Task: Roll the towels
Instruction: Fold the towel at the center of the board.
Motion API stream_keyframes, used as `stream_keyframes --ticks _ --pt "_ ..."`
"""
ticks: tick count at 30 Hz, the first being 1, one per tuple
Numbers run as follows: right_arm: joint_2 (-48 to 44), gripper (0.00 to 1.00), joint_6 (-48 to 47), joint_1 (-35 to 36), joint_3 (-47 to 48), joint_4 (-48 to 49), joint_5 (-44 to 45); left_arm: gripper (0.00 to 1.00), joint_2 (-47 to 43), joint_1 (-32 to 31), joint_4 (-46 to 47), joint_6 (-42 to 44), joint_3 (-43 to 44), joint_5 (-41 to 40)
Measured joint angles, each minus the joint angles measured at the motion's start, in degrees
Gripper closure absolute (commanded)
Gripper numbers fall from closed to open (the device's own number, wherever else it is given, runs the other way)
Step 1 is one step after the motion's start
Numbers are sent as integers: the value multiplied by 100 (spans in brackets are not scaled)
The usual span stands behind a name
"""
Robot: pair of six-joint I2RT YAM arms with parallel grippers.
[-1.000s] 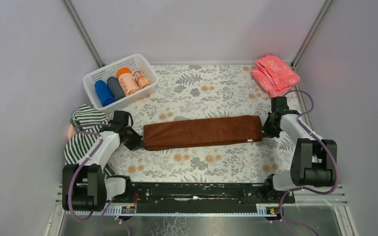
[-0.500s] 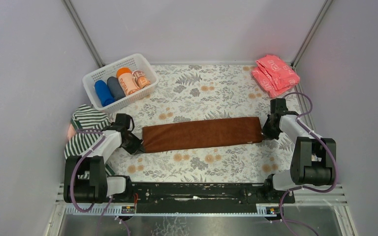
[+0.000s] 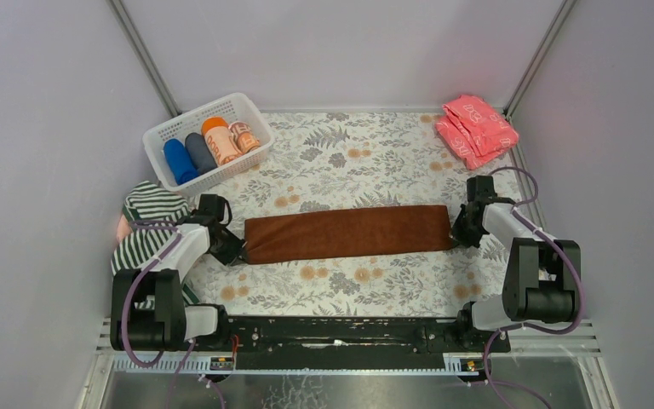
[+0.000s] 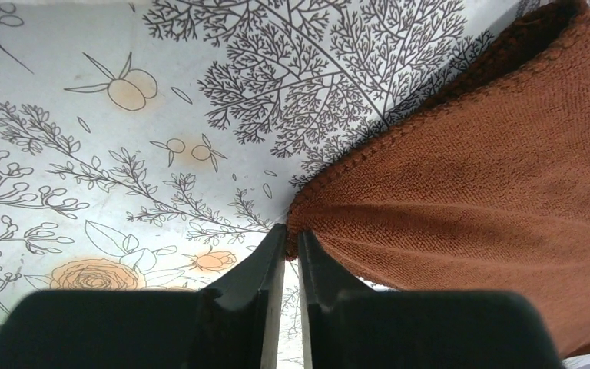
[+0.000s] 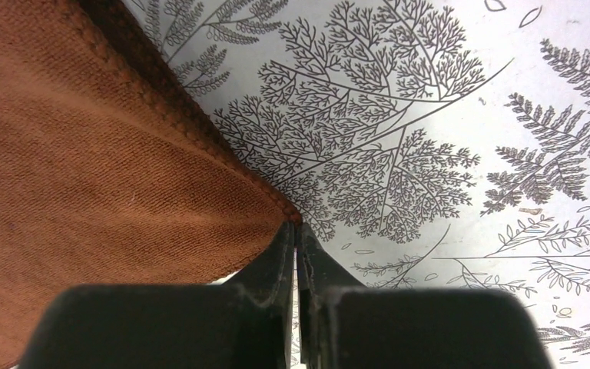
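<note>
The flower-printed surface [image 3: 349, 285] carries a long folded rust-brown terry towel [image 3: 349, 232] across its middle, a white slotted plastic basket [image 3: 221, 169] far left, pink folded towels [image 3: 477, 129] far right, and a dark-and-white striped towel [image 3: 153, 204] at its left edge.

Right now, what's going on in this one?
Both arms are working on one rust-brown towel, folded into a long strip across the floral mat. The left gripper pinches its left end and the right gripper its right end, jaws shut on the corners. It is not rolled yet; finished rolls sit in the white basket.

Lab robot cell: plain walls [image 3: 43, 128] enclose the table [image 3: 375, 153]
</note>
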Motion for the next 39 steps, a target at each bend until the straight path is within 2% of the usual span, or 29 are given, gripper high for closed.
stream_keyframes --ticks 5,9,13,20,28,34,37,39 --pt "61 71 13 -2 -68 46 -2 67 -11 0 -13 -9 0 -39" --pt "20 57 4 -4 -68 37 -2 60 -151 2 -90 -20 2 -70" --pt "-271 50 -35 -7 -22 -24 -46 51 -422 2 -286 0 103 -118" --pt "-868 40 -199 -7 127 -92 -188 49 -1032 2 -682 195 599 -144" --pt "-1309 37 -297 -7 155 -98 -623 50 -1222 2 -813 444 887 55" --pt "-1725 35 -304 -7 188 -48 -621 56 -702 -48 -695 584 1102 378" --pt "-1725 35 -284 -9 181 208 -1001 57 -160 -203 -544 629 1287 455" --pt "-1558 35 -251 -11 162 428 -1279 62 321 -417 -393 656 1515 470"
